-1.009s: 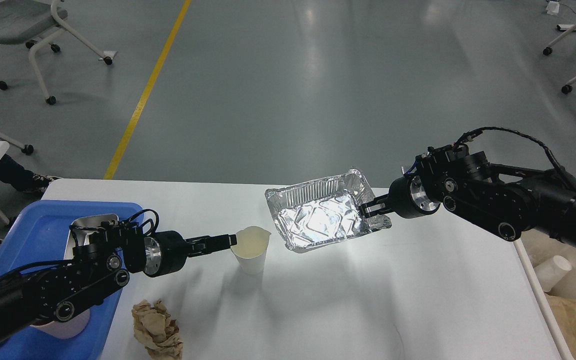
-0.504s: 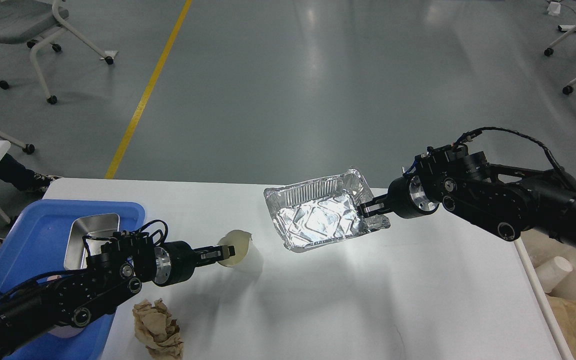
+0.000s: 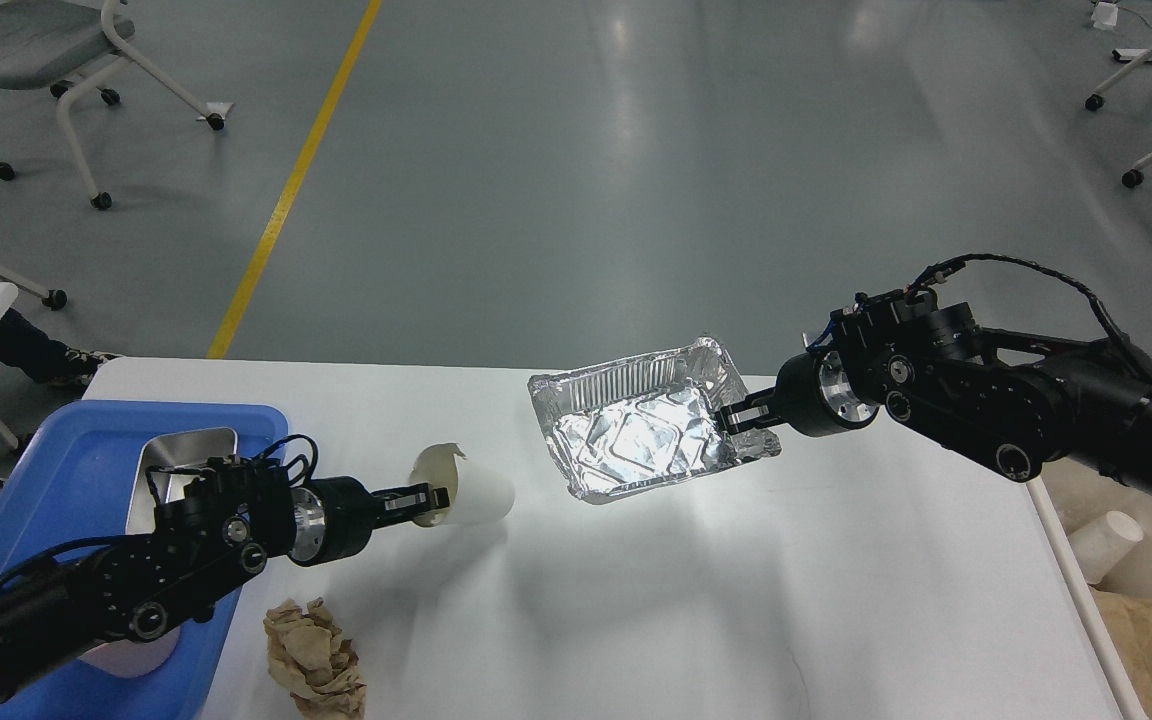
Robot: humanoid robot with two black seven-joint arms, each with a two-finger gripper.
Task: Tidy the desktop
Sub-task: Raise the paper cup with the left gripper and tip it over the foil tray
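The white desktop (image 3: 656, 600) fills the lower half of the view. My left gripper (image 3: 428, 500) is shut on the rim of a white paper cup (image 3: 471, 493), which is tipped on its side with its mouth toward the left, just above the desktop. My right gripper (image 3: 742, 416) is shut on the right rim of a crumpled foil tray (image 3: 636, 430) and holds it tilted above the far middle of the desktop. A crumpled brown paper ball (image 3: 314, 660) lies near the front left.
A blue plastic tray (image 3: 46, 480) at the left edge holds a steel container (image 3: 181, 460). A cream bin (image 3: 1126, 580) with a white cup and brown paper stands beside the right edge. Chairs stand on the grey floor beyond.
My left gripper has come down and shut on the cup, tipping it from upright onto its side. The right gripper and foil tray have barely moved.
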